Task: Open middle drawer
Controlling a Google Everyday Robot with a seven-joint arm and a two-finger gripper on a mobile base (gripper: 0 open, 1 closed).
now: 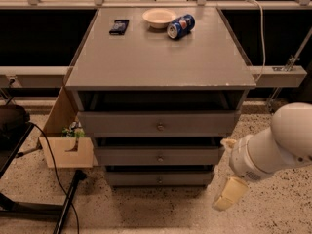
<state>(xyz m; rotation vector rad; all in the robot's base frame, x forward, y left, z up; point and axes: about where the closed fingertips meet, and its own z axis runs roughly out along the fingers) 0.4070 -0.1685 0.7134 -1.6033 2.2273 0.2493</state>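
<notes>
The gripper [222, 173] hangs low at the right of the grey drawer cabinet [161, 62], on the end of a thick white arm [278, 147] that comes in from the right edge. Its 2 cream fingers [230, 194] stand well apart, 1 showing only as a small tip above the white wrist and the other angled down toward the speckled floor [161, 213]. Nothing is held between them.

The middle drawer [131, 156] lies to the left of the fingers, about level with the upper one, its right end near that tip but not touching it. It is the 2nd of 3 grey fronts, and its small round knob [160, 158] sits further left of the fingers at the centre of the front. The front sits back in the stack, with a dark gap above it.

The top drawer [122, 125] is up and to the left of the fingers. The bottom drawer [131, 179] is left of the lower finger, at about its height.

Far above the fingers, at the back of the cabinet top, a cream bowl [158, 17] stands just beside a blue Pepsi can [181, 26] lying on its side, with a dark phone [119, 26] further left. Well to the left of the fingers, past the cabinet, an open cardboard box [68, 152] sits on the floor, and a black cable [51, 169] runs in front of it.
</notes>
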